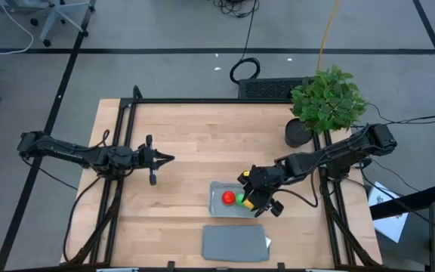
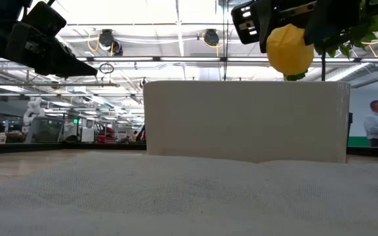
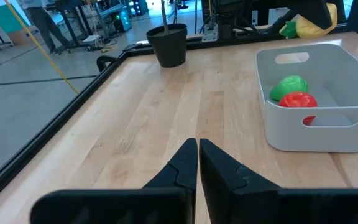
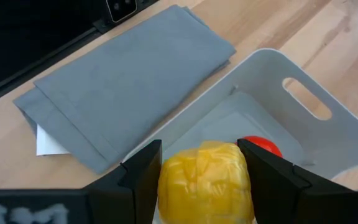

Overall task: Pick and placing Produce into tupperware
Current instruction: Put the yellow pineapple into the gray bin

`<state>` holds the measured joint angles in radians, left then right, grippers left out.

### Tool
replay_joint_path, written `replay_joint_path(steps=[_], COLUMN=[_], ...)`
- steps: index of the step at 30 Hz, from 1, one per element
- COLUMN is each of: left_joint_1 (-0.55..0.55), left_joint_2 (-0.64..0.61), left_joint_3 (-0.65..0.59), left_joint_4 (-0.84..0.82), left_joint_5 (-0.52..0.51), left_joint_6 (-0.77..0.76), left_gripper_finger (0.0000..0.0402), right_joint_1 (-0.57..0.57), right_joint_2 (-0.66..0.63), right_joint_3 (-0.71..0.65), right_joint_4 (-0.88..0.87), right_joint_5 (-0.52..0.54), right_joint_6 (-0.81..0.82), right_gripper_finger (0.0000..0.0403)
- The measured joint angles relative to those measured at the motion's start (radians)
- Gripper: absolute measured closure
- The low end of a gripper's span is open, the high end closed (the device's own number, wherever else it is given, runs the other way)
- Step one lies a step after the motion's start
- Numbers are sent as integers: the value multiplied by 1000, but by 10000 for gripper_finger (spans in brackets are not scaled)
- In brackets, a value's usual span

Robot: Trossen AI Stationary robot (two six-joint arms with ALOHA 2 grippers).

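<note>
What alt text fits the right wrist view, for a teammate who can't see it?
The right gripper holds the yellow produce piece between its fingers, above the open grey-blue tupperware, where part of a red piece shows. A folded grey cloth lies on the wooden table beside the container.

Bright, even overhead light, ceiling lamps (image 2: pixel 107 39) glaring in low view, blurred foreground cloth (image 2: pixel 176 196).
</note>
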<state>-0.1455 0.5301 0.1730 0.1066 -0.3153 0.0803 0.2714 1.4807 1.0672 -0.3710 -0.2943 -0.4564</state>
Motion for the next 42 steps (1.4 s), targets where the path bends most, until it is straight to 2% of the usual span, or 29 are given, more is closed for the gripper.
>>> replay_joint_path(steps=[19, 42], left_joint_1=[0, 0], left_joint_2=[0, 0], left_joint_3=[0, 0], left_joint_4=[1, 2], left_joint_5=[0, 0], left_joint_6=[2, 0], left_gripper_finger=[380, 380], right_joint_1=[78, 78], right_joint_2=[0, 0], right_joint_3=[0, 0], right_joint_4=[-30, -32], right_joint_5=[2, 3], right_joint_6=[38, 78], right_gripper_finger=[216, 216])
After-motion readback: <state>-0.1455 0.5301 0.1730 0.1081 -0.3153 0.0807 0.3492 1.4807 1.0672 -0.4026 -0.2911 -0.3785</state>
